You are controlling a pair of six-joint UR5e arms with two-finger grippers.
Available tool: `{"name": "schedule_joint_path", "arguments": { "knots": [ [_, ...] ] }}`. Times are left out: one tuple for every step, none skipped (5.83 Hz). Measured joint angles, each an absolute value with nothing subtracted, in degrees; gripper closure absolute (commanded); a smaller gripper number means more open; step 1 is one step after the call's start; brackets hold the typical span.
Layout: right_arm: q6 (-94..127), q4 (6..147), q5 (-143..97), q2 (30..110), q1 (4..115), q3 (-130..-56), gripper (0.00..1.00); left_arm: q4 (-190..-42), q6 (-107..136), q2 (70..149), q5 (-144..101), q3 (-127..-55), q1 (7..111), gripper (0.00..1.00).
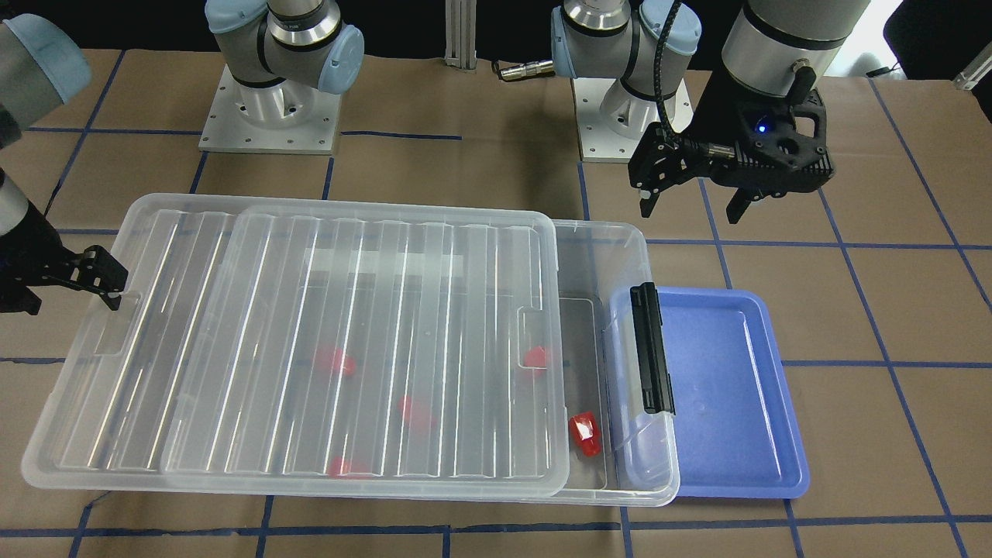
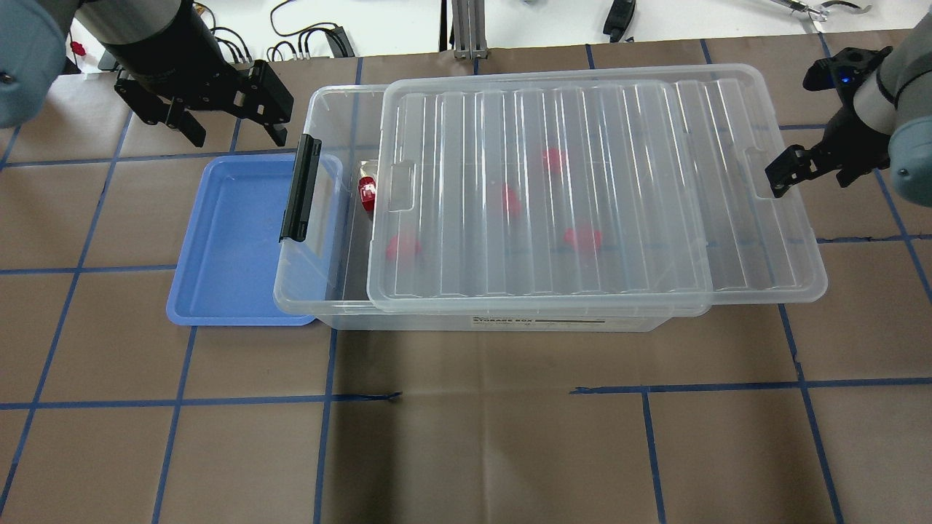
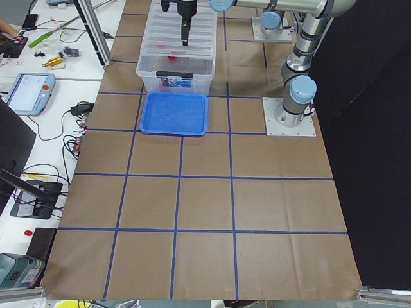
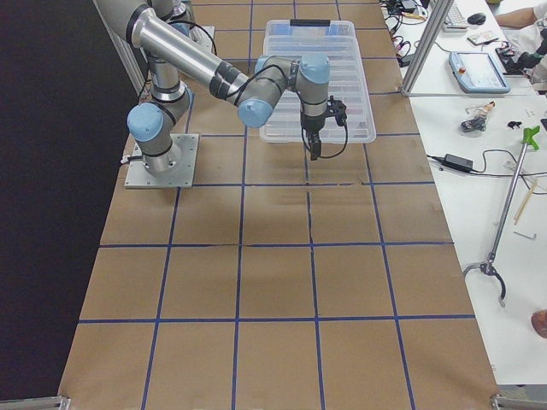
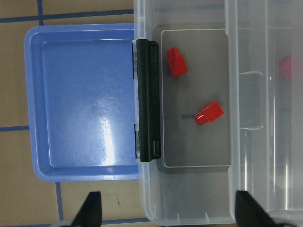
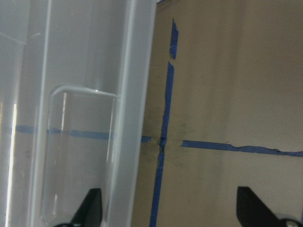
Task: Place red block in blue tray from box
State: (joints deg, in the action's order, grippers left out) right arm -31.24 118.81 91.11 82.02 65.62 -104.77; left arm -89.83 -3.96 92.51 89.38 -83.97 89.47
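Observation:
The clear box (image 2: 510, 321) stands mid-table with its ribbed lid (image 2: 619, 182) slid toward my right, so the black-latch (image 2: 300, 188) end is uncovered. Two red blocks (image 5: 176, 62) (image 5: 209, 113) lie on the uncovered floor; others show blurred under the lid (image 2: 582, 239). The blue tray (image 2: 233, 240) lies against the latch end, partly under the box rim, with nothing in it. My left gripper (image 2: 226, 116) is open and empty, above the table behind the tray. My right gripper (image 2: 794, 171) is open at the lid's far short edge (image 6: 137, 94), which lies between its fingers.
Brown paper with blue tape lines (image 2: 480, 397) covers the table. The two arm bases (image 1: 267, 116) (image 1: 628, 116) stand behind the box. A bench with tools and cables (image 3: 45, 58) lies along the table's long side opposite the arm bases.

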Motion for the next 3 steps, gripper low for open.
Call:
{"name": "schedule_joint_path", "arguments": {
  "knots": [
    [-34.8, 119.2, 91.1, 82.1, 62.8, -104.6, 0.00, -89.8, -4.1, 92.5, 89.4, -84.0, 89.5, 0.02],
    [-37.5, 119.6, 91.2, 82.4, 60.0, -104.5, 0.00, -89.8, -4.3, 92.5, 89.4, -84.1, 89.5, 0.02],
    [-38.5, 119.5, 91.2, 83.0, 58.4, -104.4, 0.00, -89.8, -4.8, 92.6, 89.5, -84.3, 89.6, 0.02]
  ]
}}
